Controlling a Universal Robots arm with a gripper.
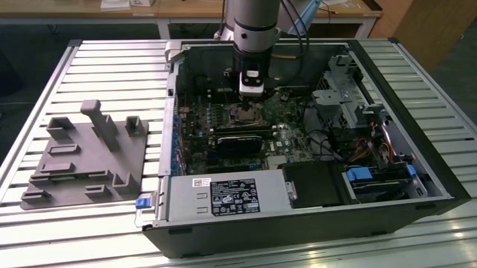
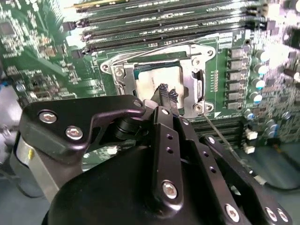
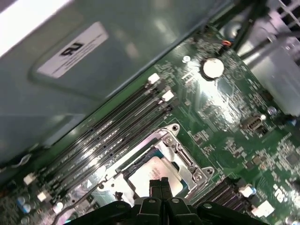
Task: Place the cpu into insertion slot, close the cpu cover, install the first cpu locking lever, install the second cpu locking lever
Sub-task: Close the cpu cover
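The cpu (image 2: 152, 77) lies flat in the insertion slot (image 1: 242, 114) on the green motherboard, its silver-grey top showing in both wrist views (image 3: 157, 169). The cpu cover (image 2: 196, 80), a silvery frame, lies down around the chip (image 3: 187, 161). A thin metal locking lever (image 2: 222, 138) slants past the socket's corner, and another runs along the socket's far side (image 2: 159, 48). My gripper (image 2: 167, 93) hangs just above the chip's edge, its two black fingers pressed together with nothing between them (image 3: 159, 183). In the exterior view it (image 1: 252, 96) hovers directly over the socket.
Long black memory slots (image 3: 117, 122) run beside the socket. A black rectangular card (image 1: 242, 144) sits nearer the front, then the power supply (image 1: 223, 195). Drive bays and cables (image 1: 350, 111) fill the case's right side in the exterior view. A grey fixture (image 1: 86, 153) stands on the slatted table.
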